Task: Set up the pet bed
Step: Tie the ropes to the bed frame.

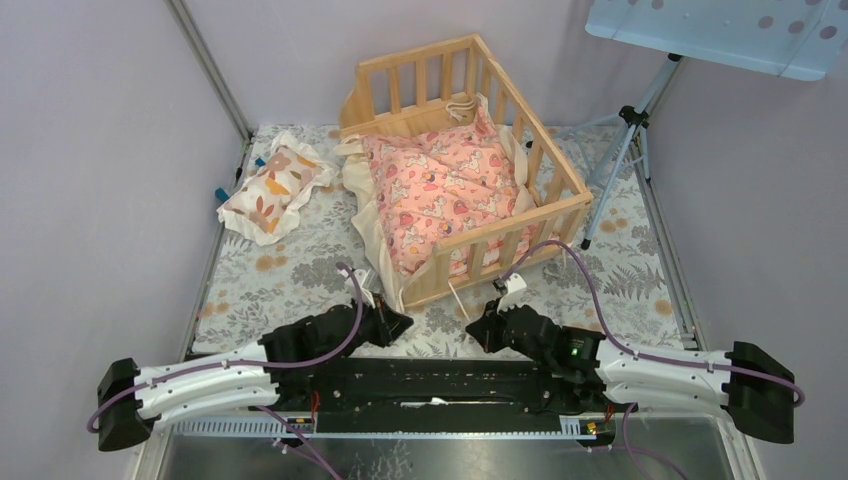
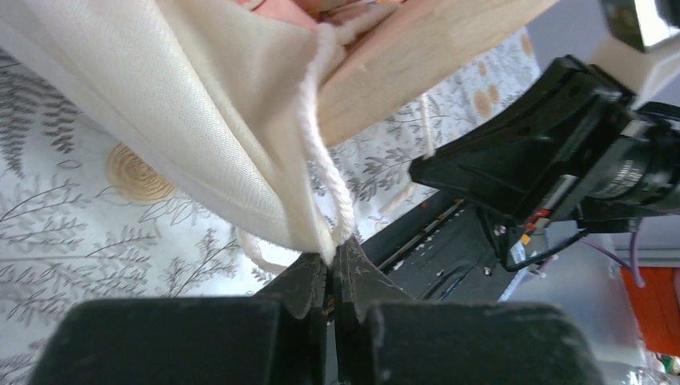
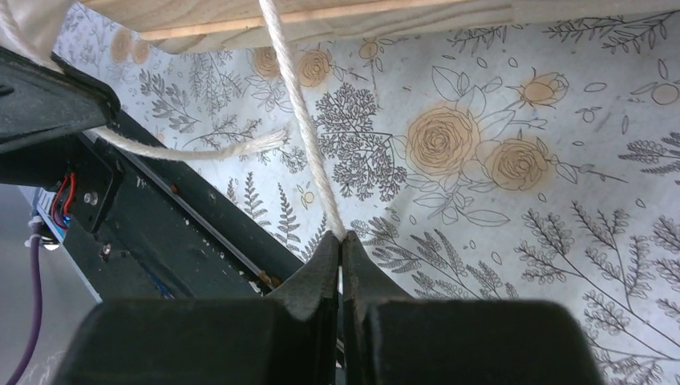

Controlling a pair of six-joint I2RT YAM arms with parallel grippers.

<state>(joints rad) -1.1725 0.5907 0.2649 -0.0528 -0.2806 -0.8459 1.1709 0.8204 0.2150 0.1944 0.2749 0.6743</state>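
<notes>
Light natural-wood slats make up the crib-like pet bed (image 1: 512,232). It stands on the grey floral tablecloth (image 1: 290,285) at 12 o'clock from the arm bases, with its open side facing 9 o'clock. A pink patterned cushion (image 1: 440,185) lies inside and spills out on that side. A small cream pillow with orange leaf prints (image 1: 275,188) lies apart at 9 o'clock from the bed.

The left gripper (image 2: 333,258), at 7 o'clock of the bed, has its fingers pressed together on a corner of the cushion's cream ruffle (image 2: 200,120). The right gripper (image 3: 342,239), at 6 o'clock, pinches a white twisted cord (image 3: 298,112) that runs up to the wooden rail.
</notes>
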